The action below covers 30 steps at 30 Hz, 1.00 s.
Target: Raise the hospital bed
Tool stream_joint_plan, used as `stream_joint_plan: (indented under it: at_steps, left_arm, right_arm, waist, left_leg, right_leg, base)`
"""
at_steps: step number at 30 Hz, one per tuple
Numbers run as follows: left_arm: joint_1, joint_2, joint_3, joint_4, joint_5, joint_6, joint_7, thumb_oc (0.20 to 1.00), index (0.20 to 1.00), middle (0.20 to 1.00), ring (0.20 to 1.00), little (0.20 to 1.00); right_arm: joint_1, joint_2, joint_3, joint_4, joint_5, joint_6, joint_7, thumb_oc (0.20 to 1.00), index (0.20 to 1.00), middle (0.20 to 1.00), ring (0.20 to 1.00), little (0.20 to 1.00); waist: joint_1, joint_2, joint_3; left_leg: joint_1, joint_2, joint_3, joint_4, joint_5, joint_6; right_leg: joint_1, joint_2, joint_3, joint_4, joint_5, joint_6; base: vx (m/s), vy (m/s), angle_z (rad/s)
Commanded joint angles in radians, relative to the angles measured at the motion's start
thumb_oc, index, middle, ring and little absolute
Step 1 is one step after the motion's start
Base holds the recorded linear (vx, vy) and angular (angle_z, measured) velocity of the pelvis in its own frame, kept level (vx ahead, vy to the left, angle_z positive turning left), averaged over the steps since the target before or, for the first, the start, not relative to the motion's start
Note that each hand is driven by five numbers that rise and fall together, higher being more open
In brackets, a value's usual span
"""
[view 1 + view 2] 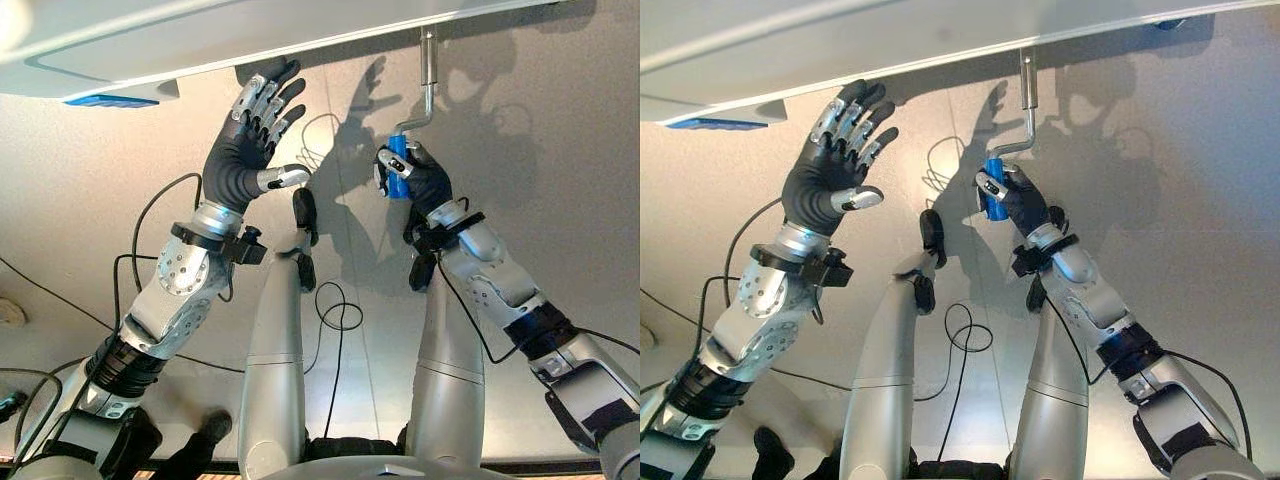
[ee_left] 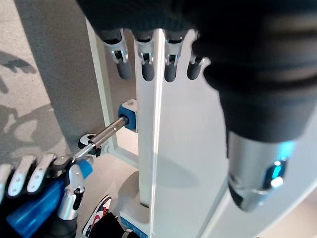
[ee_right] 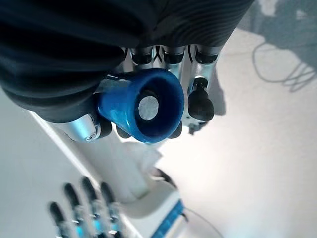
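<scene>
The blue crank handle, right of centre, is clamped by the right robot hand. The left robot hand is held spread, fingers apart, near the white bed edge at upper left.

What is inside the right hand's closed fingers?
The right hand is curled round the blue crank handle, whose open end shows a pale core. A metal crank rod runs from it to the bed frame. The grip's middle is covered by fingers.
</scene>
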Motion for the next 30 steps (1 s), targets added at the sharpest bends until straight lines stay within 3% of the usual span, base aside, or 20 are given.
stream_joint_plan:
  at_steps: [1, 9, 19, 25, 30]
  left_arm:
    - [0.056, -0.001, 0.059, -0.104, 0.013, -0.072, -0.036, 1.0, 1.0, 1.0, 1.0, 1.0]
    - [0.062, -0.012, 0.072, -0.111, -0.005, -0.074, -0.05, 1.0, 1.0, 1.0, 1.0, 1.0]
    - [0.074, -0.028, 0.09, -0.136, -0.013, -0.076, -0.063, 1.0, 1.0, 1.0, 1.0, 1.0]
    - [0.07, -0.026, 0.085, -0.146, -0.017, -0.077, -0.066, 1.0, 1.0, 1.0, 1.0, 1.0]
    - [0.067, -0.025, 0.058, -0.149, -0.021, -0.071, -0.075, 1.0, 1.0, 1.0, 1.0, 1.0]
  right_arm:
    - [-0.053, -0.019, -0.119, -0.139, 0.078, -0.151, -0.013, 0.2, 0.2, 0.2, 0.2, 0.2]
    - [-0.045, -0.03, -0.244, -0.103, 0.054, -0.186, -0.099, 0.2, 0.2, 0.2, 0.2, 0.2]
    - [-0.072, -0.102, -0.364, 0.007, -0.093, -0.201, -0.253, 0.2, 0.2, 0.2, 0.2, 0.2]
    - [-0.096, -0.145, -0.367, 0.123, -0.226, -0.159, -0.344, 0.2, 0.2, 0.2, 0.2, 0.2]
    - [-0.16, -0.183, -0.302, 0.351, -0.343, -0.07, -0.38, 0.2, 0.2, 0.2, 0.2, 0.2]
  waist:
    - [-0.042, 0.026, -0.027]
    - [-0.05, 0.015, -0.027]
    - [-0.055, 0.008, -0.027]
    - [-0.054, 0.007, -0.027]
    - [-0.043, 0.011, -0.027]
  left_leg:
    - [0.008, -0.015, -0.004, -0.109, 0.084, -0.011]
    - [0.019, -0.013, -0.007, -0.112, 0.079, -0.012]
    - [0.026, -0.01, -0.013, -0.112, 0.071, -0.015]
    - [0.028, -0.008, -0.014, -0.115, 0.07, -0.017]
    - [0.016, -0.009, -0.018, -0.11, 0.07, -0.016]
  right_leg:
    - [0.046, 0.008, -0.015, -0.026, 0.059, 0.081]
    - [0.054, 0.012, -0.012, -0.028, 0.055, 0.079]
    - [0.061, 0.017, -0.009, -0.032, 0.051, 0.077]
    - [0.061, 0.021, -0.006, -0.036, 0.05, 0.075]
    - [0.055, 0.02, -0.01, -0.032, 0.049, 0.073]
  base:
    - [0.0, 0.0, 0.0]
    - [0.0, -0.011, -0.03]
    - [0.0, -0.002, 0.0]
    - [0.0, -0.004, -0.01]
    - [0.0, -0.007, -0.01]
